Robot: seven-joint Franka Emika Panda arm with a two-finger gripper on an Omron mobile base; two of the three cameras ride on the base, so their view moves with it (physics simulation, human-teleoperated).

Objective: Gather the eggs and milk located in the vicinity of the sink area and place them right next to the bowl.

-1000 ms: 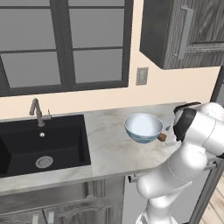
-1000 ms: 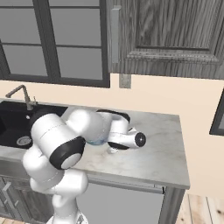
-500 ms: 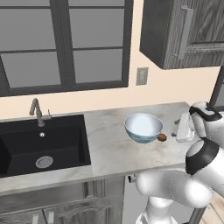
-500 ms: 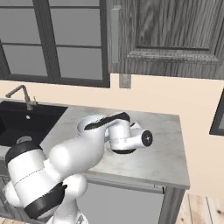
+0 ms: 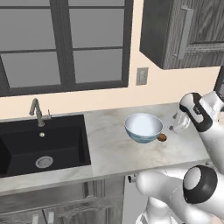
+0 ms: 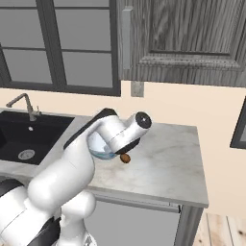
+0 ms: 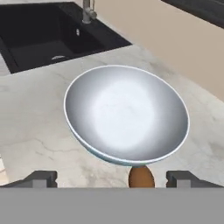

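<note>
A brown egg [image 5: 162,137] lies on the marble counter, right against the bowl [image 5: 143,127]; the bowl is wide and pale inside. My gripper [image 5: 178,124] hovers just right of the egg, open, holding nothing. In the hand view the bowl [image 7: 127,113] sits straight ahead with the egg [image 7: 141,177] at its near rim, between my spread fingertips [image 7: 41,178]. From the right base view my arm covers part of the bowl [image 6: 98,146], and the egg [image 6: 125,158] shows beside it. The milk is out of view.
The black sink [image 5: 41,146] with its metal faucet [image 5: 37,111] takes up the counter's left side. A dark wall cabinet [image 5: 183,30] hangs above the right end. The counter's edge [image 6: 192,202] drops off to the right of the bowl.
My hand has stayed close to the brown egg, and the arm has swung round. The egg and bowl have stayed in place.
</note>
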